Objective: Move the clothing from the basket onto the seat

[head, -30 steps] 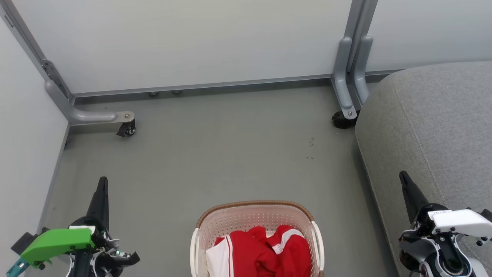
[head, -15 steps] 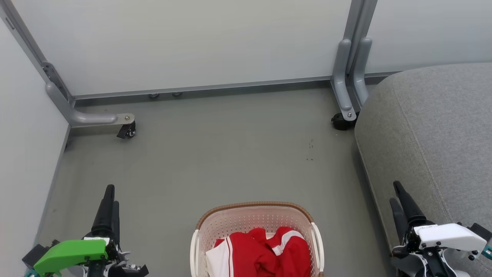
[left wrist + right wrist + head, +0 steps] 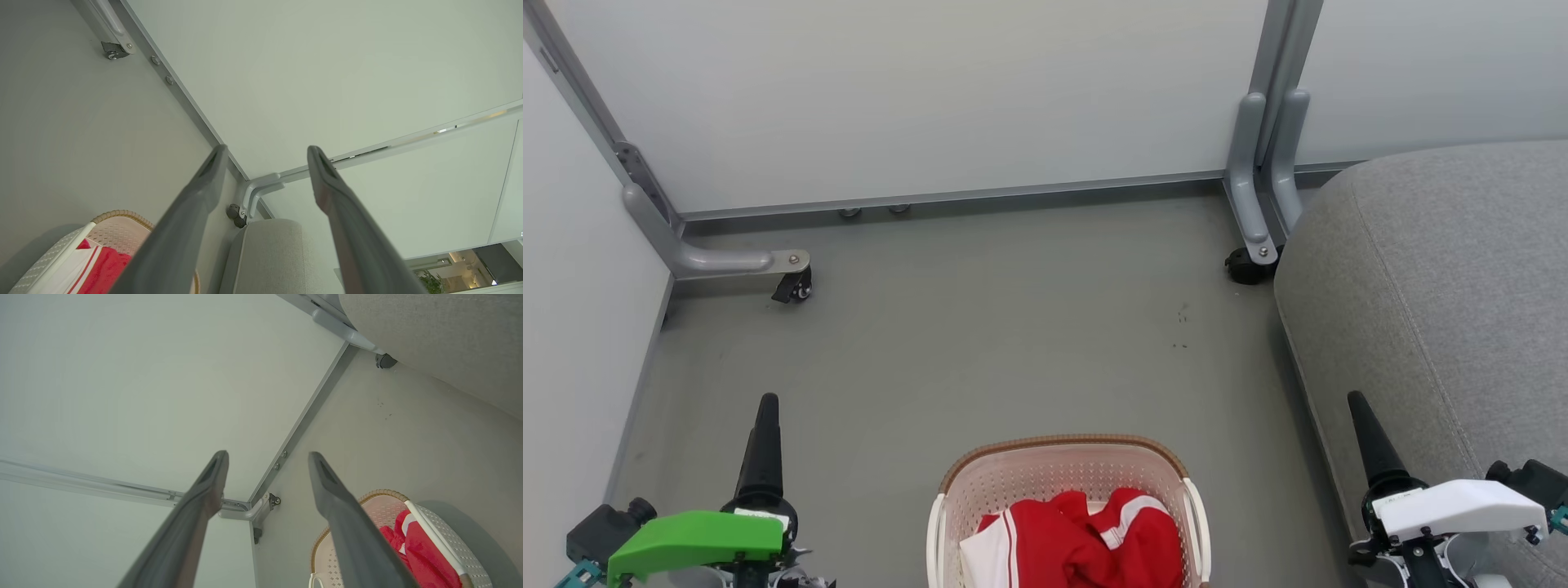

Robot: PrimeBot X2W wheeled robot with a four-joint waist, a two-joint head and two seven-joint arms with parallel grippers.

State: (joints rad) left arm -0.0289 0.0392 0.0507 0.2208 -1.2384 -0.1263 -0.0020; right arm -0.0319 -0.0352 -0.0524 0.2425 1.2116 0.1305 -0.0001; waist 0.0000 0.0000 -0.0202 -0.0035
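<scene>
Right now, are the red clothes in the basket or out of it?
In. The red clothing lies bunched up inside the basket, between its perforated walls.

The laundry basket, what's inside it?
Bunched red clothing with white stripes lies in the basket. Its far inner wall shows bare; the bottom and anything beneath the clothing is covered.

Our left end effector (image 3: 267, 152) stands spread wide, gripping nothing. Past it we see red clothing (image 3: 105, 265) lying in the basket (image 3: 116, 229) on the floor (image 3: 81, 122), near the grey seat (image 3: 273, 253).
</scene>
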